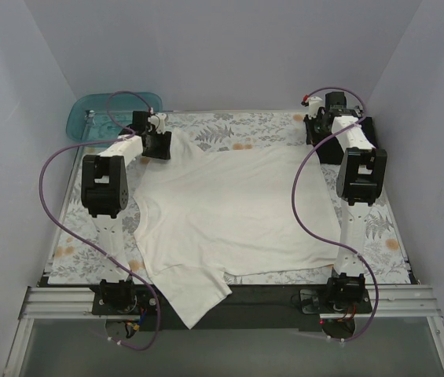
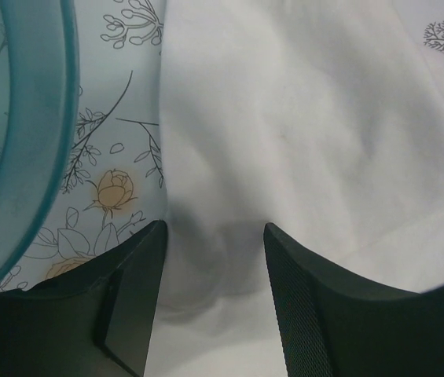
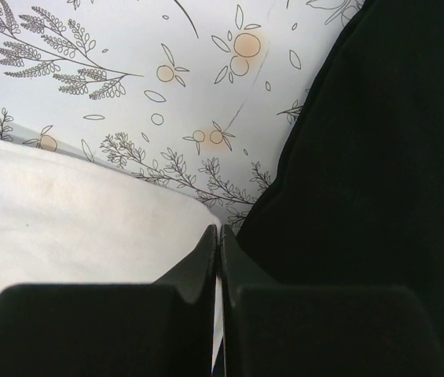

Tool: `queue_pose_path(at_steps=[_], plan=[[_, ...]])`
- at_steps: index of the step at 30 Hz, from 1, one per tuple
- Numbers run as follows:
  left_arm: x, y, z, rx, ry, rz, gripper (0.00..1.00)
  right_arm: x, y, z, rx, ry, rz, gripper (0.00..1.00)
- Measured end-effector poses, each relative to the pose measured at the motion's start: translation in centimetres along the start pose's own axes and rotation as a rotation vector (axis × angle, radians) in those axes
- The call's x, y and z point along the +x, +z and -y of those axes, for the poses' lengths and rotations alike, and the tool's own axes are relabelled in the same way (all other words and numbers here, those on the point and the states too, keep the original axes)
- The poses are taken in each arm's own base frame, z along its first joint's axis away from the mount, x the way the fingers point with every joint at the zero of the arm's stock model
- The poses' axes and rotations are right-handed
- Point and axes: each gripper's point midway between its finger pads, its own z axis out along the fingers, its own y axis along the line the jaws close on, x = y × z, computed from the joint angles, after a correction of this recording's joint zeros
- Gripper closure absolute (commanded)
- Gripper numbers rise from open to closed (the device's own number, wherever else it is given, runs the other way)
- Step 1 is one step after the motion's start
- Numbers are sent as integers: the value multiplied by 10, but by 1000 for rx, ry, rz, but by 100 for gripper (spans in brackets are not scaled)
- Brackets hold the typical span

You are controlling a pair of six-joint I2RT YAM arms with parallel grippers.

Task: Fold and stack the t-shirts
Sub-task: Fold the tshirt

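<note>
Cream-white t-shirt (image 1: 237,212): spread mostly flat across the middle of the counter, on the grey-and-orange floral cloth (image 1: 245,126). Its far corners reach toward both wrists. One flap at the near left runs past the cloth's front edge onto the dark strip between the arm bases.
Black t-shirt (image 3: 379,157): at the far right of the counter, on the floral cloth. In the right wrist view it fills the right side and lies just beside the cream shirt's corner. From above it is mostly hidden behind the right arm.
Teal tub (image 1: 100,114): translucent, at the far left corner, just beside the cream shirt's far left edge. Its curved rim shows at the left of the left wrist view.
Left fingers (image 2: 152,259): released and spread apart, low over the cream shirt's edge, with pale fabric showing in the gap.
Right fingers (image 3: 218,259): clenched together, tips at the line where cream fabric meets black. I cannot tell whether any cloth is pinched.
</note>
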Motion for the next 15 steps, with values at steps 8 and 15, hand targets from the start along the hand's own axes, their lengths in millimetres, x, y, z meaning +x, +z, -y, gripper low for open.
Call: queue_pose_path(at_steps=[8,15], plan=[[-7,6,-9,-58,19,29,48,0,0,0,-1,-11,-1,99],[-14,12,-7,-63,29,36,45,3,1,0,-3,-10,-6,99]])
